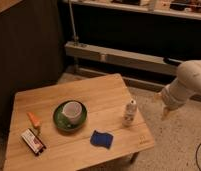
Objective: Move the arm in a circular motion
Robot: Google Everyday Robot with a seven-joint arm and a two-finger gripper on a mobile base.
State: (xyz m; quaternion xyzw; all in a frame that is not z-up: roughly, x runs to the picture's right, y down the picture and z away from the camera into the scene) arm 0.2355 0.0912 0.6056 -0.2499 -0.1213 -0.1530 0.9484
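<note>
hand (163, 107): at the right side, off the desk edge, well above desk height; open or closed, can't tell.
arm (190, 84): fat cream-white tube, comes in from the right edge (only part shows).
desk (101, 92): wood, slats on top.
bowl (72, 111): white, sits on a green plate (59, 119), mid desk.
bottle (129, 113): small, white, upright, near the desk's right edge, close to the hand but not touching.
blue cloth (101, 139): front of desk.
orange thing (33, 120): left side, w/ a small dark box (33, 141) just below it.
</note>
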